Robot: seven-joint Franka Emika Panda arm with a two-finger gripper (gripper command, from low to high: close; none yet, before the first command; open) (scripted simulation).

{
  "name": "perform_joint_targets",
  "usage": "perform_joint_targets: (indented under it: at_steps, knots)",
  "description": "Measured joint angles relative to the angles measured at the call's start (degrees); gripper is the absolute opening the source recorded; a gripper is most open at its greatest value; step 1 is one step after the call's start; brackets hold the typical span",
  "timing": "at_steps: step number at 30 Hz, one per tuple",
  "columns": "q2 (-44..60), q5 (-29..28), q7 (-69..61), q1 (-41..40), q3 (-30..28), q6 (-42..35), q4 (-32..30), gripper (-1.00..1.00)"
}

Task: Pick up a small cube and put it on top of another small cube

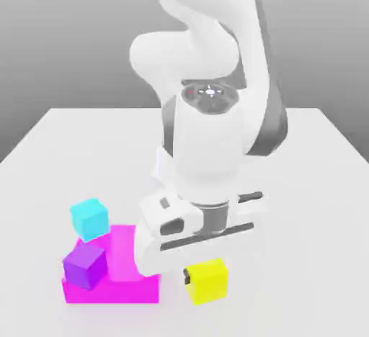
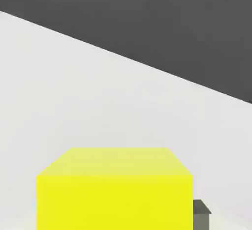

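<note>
The fingers [image 1: 205, 279] were down at the small yellow cube [image 1: 207, 280], near the front of the tabletop [image 1: 43, 148], right of the magenta block [image 1: 115, 285].

no readable text, labels, brands, numbers or signs anywhere

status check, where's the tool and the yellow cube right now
Tool down at the small bright yellow cube, one fingertip beside it. Big magenta block close on the exterior view's left, purple cube and cyan cube on it.
</note>
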Motion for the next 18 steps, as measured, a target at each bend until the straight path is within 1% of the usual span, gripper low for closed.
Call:
perform_joint_targets:
  at_steps: [9,11,14,15,18]
  knots:
    - [-17.92,0.51,6.85,-4.93,-3.07,-8.57,-9.31,-1.0]
    - [-16.44,0.94,7.06,-5.2,-3.35,-5.99,-10.41,-1.0]
    - [-11.01,1.48,6.82,-5.34,-3.33,0.5,-11.49,-1.0]
    - [-9.61,1.56,6.77,-5.31,-3.37,2.13,-11.72,1.0]
    - [-9.61,1.56,6.77,-5.31,-3.37,2.13,-11.72,1.0]
